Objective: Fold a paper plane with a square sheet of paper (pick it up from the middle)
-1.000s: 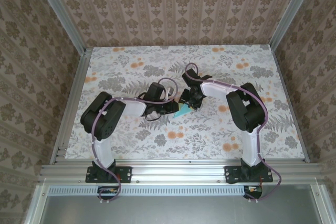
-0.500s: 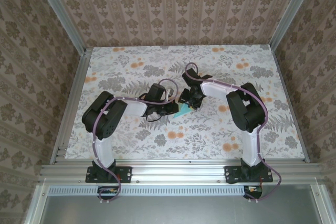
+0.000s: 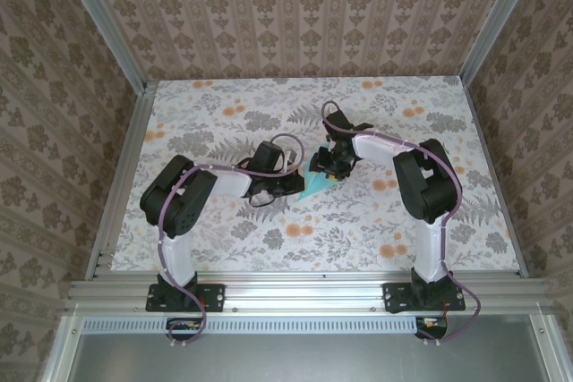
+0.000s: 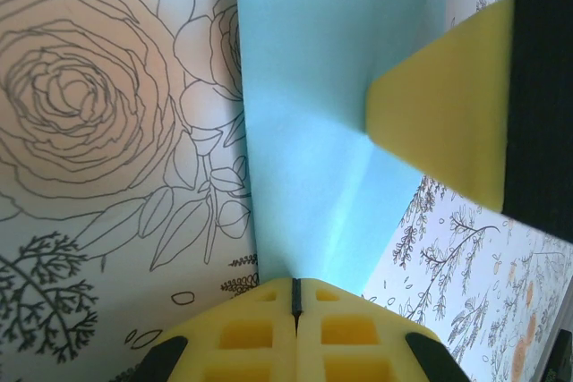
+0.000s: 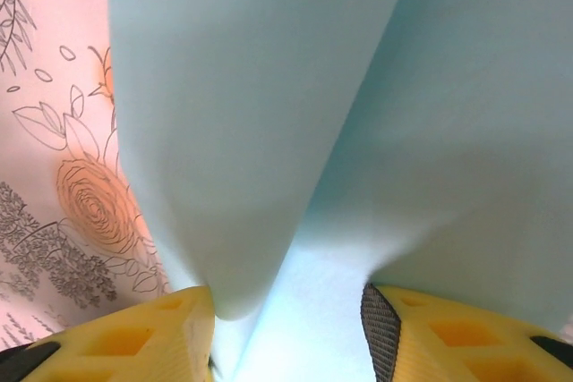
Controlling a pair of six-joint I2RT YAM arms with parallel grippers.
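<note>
Here left hand (image 4: 294, 288) pinches paper (image 4: 304, 114), long axis seemingly hand-to-hand; right hand (image 5: 288, 300) half-open astride

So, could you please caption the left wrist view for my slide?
Left gripper pinching folded blue paper, right arm's finger over it.

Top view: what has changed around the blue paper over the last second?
The right arm swung slightly rightward, carrying the right tool along, so more of the blue paper shows between the arms. The left tool stayed shut on the paper's edge, the left arm barely moved, and nothing was let go.
</note>
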